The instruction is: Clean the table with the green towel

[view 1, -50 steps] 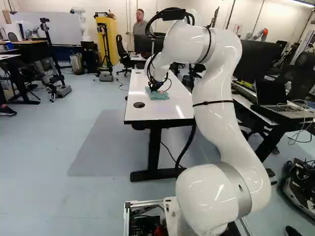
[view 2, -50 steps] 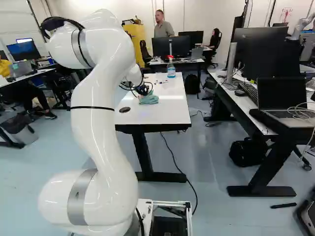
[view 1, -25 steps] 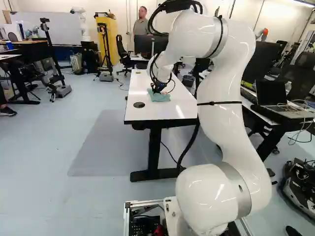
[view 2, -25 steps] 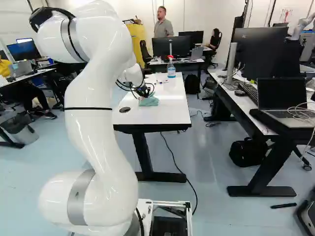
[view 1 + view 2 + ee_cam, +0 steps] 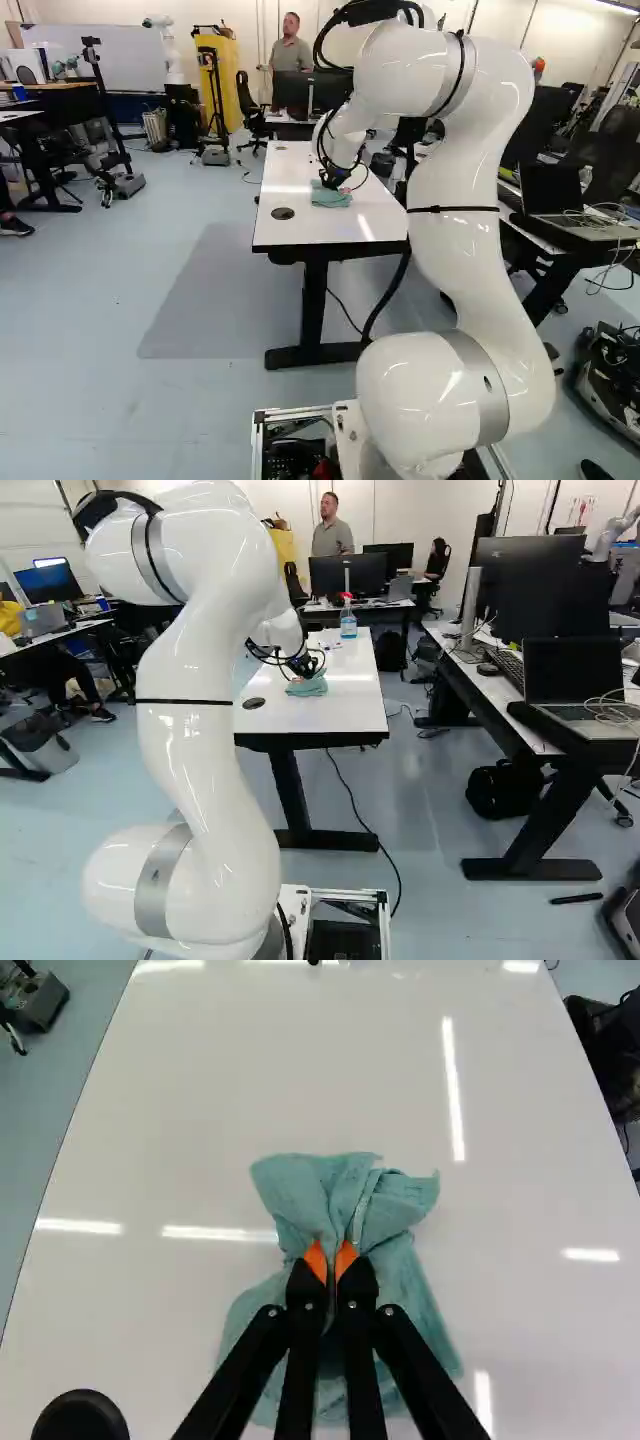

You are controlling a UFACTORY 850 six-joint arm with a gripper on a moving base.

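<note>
Pinching the green towel (image 5: 300, 1185) between both fingers on the white table (image 5: 540, 1340), the black gripper (image 5: 331, 1250) lies along the towel's long axis, twelve o'clock straight ahead to six.

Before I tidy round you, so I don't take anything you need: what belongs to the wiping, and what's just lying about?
For the job:
green towel, in the jaws
white table
possibly the spray bottle

Lying about:
black bag
open laptop

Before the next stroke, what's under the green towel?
White table shows all around the towel, pinched from above by the gripper; the patch beneath is covered, so I cannot judge it.
</note>
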